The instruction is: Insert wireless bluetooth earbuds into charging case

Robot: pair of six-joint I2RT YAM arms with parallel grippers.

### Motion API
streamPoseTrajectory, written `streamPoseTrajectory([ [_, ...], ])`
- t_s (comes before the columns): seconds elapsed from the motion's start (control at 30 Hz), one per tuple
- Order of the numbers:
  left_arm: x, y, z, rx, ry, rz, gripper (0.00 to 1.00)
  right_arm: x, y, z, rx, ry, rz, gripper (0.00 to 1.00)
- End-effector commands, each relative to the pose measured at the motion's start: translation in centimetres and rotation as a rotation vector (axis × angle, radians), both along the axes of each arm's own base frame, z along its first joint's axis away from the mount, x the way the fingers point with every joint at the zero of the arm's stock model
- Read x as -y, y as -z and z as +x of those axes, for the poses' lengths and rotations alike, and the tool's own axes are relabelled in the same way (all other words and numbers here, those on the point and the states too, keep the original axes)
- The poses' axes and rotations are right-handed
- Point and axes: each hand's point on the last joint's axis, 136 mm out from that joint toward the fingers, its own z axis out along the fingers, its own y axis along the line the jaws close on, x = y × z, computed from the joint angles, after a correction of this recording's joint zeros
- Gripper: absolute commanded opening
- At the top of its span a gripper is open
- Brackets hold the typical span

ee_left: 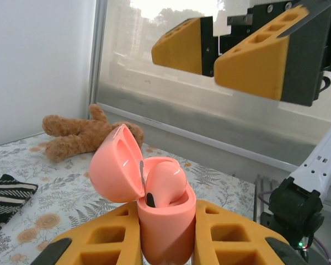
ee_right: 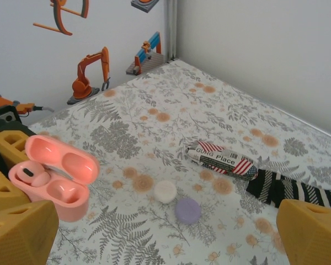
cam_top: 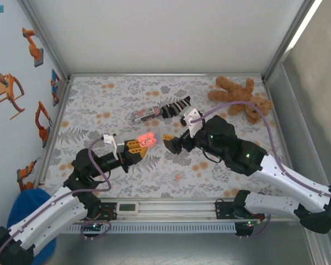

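Note:
The salmon-pink charging case [ee_left: 164, 221] stands upright with its lid swung open, and my left gripper [ee_left: 166, 234] is shut on its body between yellow fingers [ee_left: 99, 240]. One earbud [ee_left: 166, 179] sits in a slot of the case; in the right wrist view that earbud [ee_right: 31, 175] fills the left slot and the slot beside it is hollow. A second tiny coral-red earbud [cam_top: 178, 178] lies on the patterned table, nearer the front edge. My right gripper [cam_top: 170, 142] hangs open just right of the case [cam_top: 147, 139], nothing between its fingers [ee_right: 22, 234].
A white disc [ee_right: 165, 191] and a purple disc [ee_right: 187, 210] lie on the cloth below the right gripper. Behind them are a flag-printed roll [ee_right: 223, 160] and a striped black sock [ee_right: 298, 187]. A brown teddy bear [cam_top: 240, 96] lies at the back right corner.

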Motion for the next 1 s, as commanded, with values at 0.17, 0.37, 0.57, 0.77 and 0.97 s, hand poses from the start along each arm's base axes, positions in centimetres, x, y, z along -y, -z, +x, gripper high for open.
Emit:
streamPoseTrajectory([
  [0.17, -0.4, -0.8, -0.6, 0.031, 0.001, -0.014, 0.00, 2.2, 2.8, 1.3, -0.109, 0.126, 0.037, 1.00],
  [0.37, -0.7, -1.3, -0.5, 0.023, -0.018, -0.030, 0.00, 4.6, 6.5, 2.7, -0.194, 0.240, 0.023, 1.00],
  [0.57, -1.4, -2.4, -0.3, 0.019, -0.056, -0.033, 0.00, 7.1, 11.5, 4.3, -0.316, 0.357, 0.005, 1.00],
  [0.77, -2.3, -4.1, 0.0, 0.031, -0.112, -0.045, 0.00, 8.1, 16.8, 5.0, -0.473, 0.382, -0.035, 1.00],
  [0.97, -2.6, -5.6, 1.1, 0.052, -0.173, -0.049, 0.00, 8.1, 19.9, 4.4, -0.577, 0.377, -0.109, 1.00],
])
